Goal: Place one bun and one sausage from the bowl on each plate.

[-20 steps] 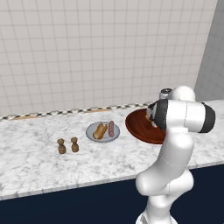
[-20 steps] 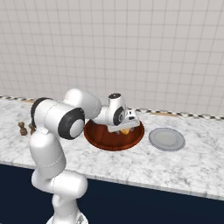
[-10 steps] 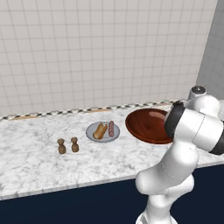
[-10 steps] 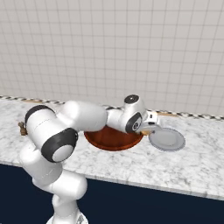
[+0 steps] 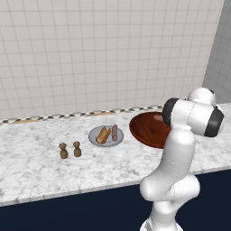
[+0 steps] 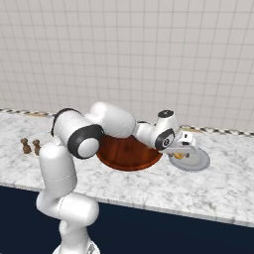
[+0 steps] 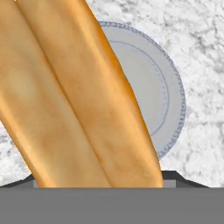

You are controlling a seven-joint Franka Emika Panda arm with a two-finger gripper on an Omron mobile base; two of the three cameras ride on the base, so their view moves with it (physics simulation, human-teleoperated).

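Sim kitchen, white tiled wall w/ a checkered trim strip, white-grey marble counter over dark navy cabinet fronts.

Bowl (glossy red-brown, wide, shallow) sits on the counter mid-scene, partly behind the arm in both base views; contents can't be made out from here.

Left plate just beside the bowl's left side: has a bun and a sausage lying side by side on it. Two small brown shakers stand further left, apart from that plate, close to each other.

Right plate is on the bowl's other side, near its rim. Arm is stretched low across the bowl; gripper sits above the right plate's near-left part, not touching the plate as far as I can tell.

Jaws spread wide and clamped on a second bun: in hand view it's a long golden split roll running diagonally across the frame, w/ the grey plate behind/below it on marble. In right base view only a small orange bit shows under the hand. Bun appears held above the plate, contact w/ plate unclear. Parts of both fingers visible at the bottom of hand view, either side of the bun.
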